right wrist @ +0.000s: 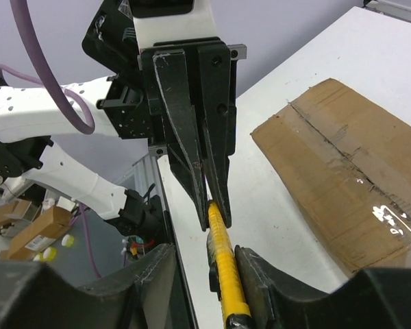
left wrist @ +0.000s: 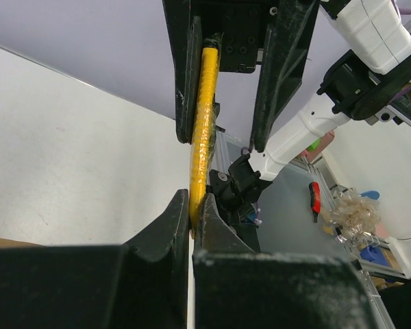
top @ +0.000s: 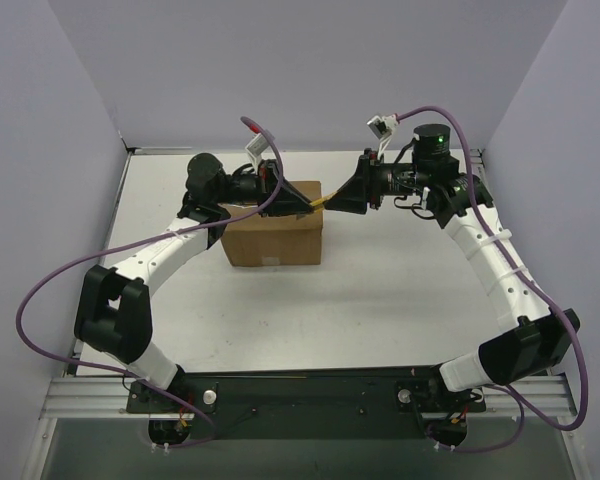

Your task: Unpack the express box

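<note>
The express box is a brown carton, flaps shut, taped seam on top; it stands at the table's middle left. Above its right top edge my two grippers meet tip to tip. A thin yellow tool runs between them. My left gripper is shut on one end of the yellow tool. My right gripper stands round the other end of the tool: the tool lies against one finger, and a gap shows on the other side.
The white table is walled by pale panels at the back and both sides. Off the table, a red object lies on a grey floor, and small cardboard boxes sit beside the frame.
</note>
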Controlling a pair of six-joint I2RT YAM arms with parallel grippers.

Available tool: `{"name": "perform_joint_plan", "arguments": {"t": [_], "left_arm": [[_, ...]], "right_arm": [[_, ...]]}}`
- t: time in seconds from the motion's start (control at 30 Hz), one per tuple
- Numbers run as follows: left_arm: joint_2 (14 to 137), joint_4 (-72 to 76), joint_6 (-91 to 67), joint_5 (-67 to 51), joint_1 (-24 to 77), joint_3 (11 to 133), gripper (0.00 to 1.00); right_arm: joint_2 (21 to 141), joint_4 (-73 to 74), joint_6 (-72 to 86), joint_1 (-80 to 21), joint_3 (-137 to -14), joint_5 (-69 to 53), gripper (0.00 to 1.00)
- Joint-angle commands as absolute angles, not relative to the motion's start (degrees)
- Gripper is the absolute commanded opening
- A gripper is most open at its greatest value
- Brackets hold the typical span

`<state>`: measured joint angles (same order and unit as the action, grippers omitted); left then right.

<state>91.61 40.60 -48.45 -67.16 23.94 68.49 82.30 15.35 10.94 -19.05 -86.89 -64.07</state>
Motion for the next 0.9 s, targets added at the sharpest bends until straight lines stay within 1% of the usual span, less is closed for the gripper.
{"name": "perform_joint_plan", "arguments": {"t": [0.0, 0.1, 0.13, 0.23, 0.27, 0.3, 0.37, 0.4, 0.47, 0.5, 0.57, 0.6, 0.63, 0.7, 0.73, 0.77, 0.8, 0.87], "left_arm": [[90.53, 43.51, -49.57, -66.88, 23.12, 68.12, 0.0], [90.7, 43.33, -49.66, -66.97, 23.03, 68.29, 0.0], [90.88, 43.33, -49.66, -67.06, 23.03, 68.38, 0.0], [91.14, 42.8, -49.31, -66.36, 23.03, 68.38, 0.0], [91.14, 42.02, -48.96, -65.57, 22.94, 68.29, 0.0], [91.06, 39.92, -48.35, -64.61, 22.85, 68.03, 0.07], [90.71, 38.42, -44.32, -62.76, 22.15, 67.33, 0.3], [90.27, 35.62, -42.12, -62.67, 21.97, 67.15, 0.37], [89.56, 31.4, -35.18, -61.18, 20.93, 67.06, 0.39], [88.52, 26.77, -30.63, -60.13, 20.57, 66.89, 0.43], [87.54, 22.87, -26.74, -56.45, 19.87, 67.06, 0.45], [86.67, 16.06, -21.32, -54.69, 19.86, 67.84, 0.52], [86.23, 12.69, -18.75, -53.54, 20.04, 69.59, 0.54], [85.17, 5.56, -11.56, -50.99, 20.3, 70.57, 0.54], [84.91, 2.32, -7.95, -49.5, 20.56, 71.27, 0.54], [84.64, -4.94, -3.56, -46.7, 20.91, 72.5, 0.54], [84.29, -8.4, 7.62, -44.67, 22.75, 73.38, 0.54], [83.76, -16.56, 18.23, -37.22, 25.56, 75.31, 0.54]], "right_arm": [[81.74, 12.13, 11.08, -19.86, -86.66, -66.27, 0.38], [81.56, 12.13, 10.81, -19.95, -86.31, -66.27, 0.33], [81.65, 12.22, 10.72, -20.04, -86.22, -66.27, 0.24], [81.83, 12.3, 10.98, -20.3, -86.31, -65.75, 0.06], [81.83, 12.3, 11.42, -20.3, -86.31, -64.79, 0.04], [81.83, 12.39, 11.95, -20.22, -86.57, -62.17, 0.0], [81.65, 14.49, 13.09, -19.78, -87.36, -55.93, 0.0], [81.48, 14.94, 12.83, -19.25, -87.62, -51.29, 0.0], [81.39, 17.99, 11.87, -17.41, -88.68, -46.87, 0.0], [81.47, 18.97, 11.26, -16.71, -89.64, -43.8, 0.0], [81.74, 23.43, 8.89, -15.21, -91.31, -40.45, 0.0], [82.0, 25.73, 8.7, -15.29, -92.97, -37.38, 0.0], [83.13, 27.84, 8.27, -15.21, -96.64, -35.7, 0.0], [83.85, 30.85, 6.43, -13.19, -98.78, -39.62, 0.0], [83.76, 31.02, 6.33, -12.84, -99.14, -37.55, 0.0], [83.67, 31.72, 6.33, -12.83, -99.23, -35.27, 0.0], [83.5, 31.73, 5.46, -12.83, -98.97, -32.81, 0.0], [81.75, 29.55, 5.18, -12.22, -96.17, -29.55, 0.0]]}}
